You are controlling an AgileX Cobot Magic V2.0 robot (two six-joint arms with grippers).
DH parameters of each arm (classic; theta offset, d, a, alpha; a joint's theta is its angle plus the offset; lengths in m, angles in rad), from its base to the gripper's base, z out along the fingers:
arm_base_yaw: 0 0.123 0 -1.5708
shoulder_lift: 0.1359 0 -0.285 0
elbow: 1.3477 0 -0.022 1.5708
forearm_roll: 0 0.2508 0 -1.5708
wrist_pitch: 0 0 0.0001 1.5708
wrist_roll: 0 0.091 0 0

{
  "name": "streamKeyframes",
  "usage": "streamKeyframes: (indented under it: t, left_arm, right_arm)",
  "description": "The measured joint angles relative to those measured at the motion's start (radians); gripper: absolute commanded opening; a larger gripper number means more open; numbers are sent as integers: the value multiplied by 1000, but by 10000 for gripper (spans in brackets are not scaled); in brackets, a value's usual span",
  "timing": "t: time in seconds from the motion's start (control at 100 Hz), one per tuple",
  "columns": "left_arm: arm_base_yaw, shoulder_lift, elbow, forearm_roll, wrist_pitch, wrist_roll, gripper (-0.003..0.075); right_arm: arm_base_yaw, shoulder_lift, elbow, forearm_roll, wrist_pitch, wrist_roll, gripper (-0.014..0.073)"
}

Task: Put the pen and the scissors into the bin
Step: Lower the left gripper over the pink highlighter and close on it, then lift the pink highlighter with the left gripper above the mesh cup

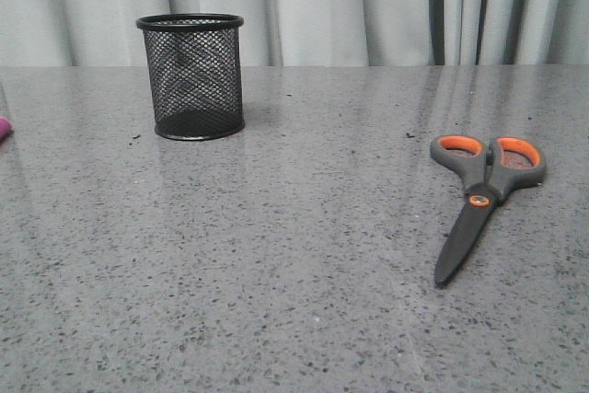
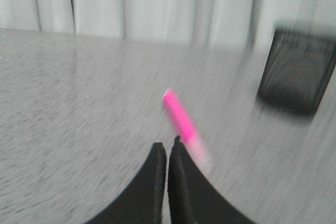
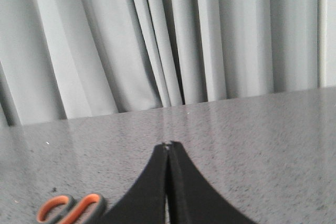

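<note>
Both grippers, left (image 2: 167, 148) and right (image 3: 169, 146), are pressed closed and hold nothing. The pen (image 2: 181, 119) lies far left, the scissors (image 1: 480, 197) right, the bin (image 1: 192, 76) far, all apart, waiting.

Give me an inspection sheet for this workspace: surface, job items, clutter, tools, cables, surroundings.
Surface: grey speckled table, glossy, a few dark specks.
Bin: black mesh cup, upright at the far left, nothing seen inside.
Scissors: lying flat on the right, blades closed, tips toward the camera.
Pen: pink, lying on the table just ahead of the left tool; only its end shows at the front view's left edge.
Clutter: nothing seen.
Left tool: shut, empty; view blurred.
Right tool: shut, empty; scissors handles in view beside it.
Cables: nothing seen.
Surroundings: pale grey curtain behind the table.
</note>
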State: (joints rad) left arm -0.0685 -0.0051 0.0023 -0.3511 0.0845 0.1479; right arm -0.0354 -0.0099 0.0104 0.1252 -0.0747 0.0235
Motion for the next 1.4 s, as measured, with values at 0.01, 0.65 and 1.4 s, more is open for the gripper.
streamKeyframes:
  t: [0.01,0.65,1.4]
  left_arm:
    - [0,0,0,-39,-9,0,-19]
    - [0,182,-280,-422,39,0,365]
    - [0,1414,-1106,115,773,-148,298]
  right_arm:
    - [0,0,0,5,0,4,-70]
    - [47,122,-253,32,198,217,413]
    - [171,416,-418,32,474,217,411]
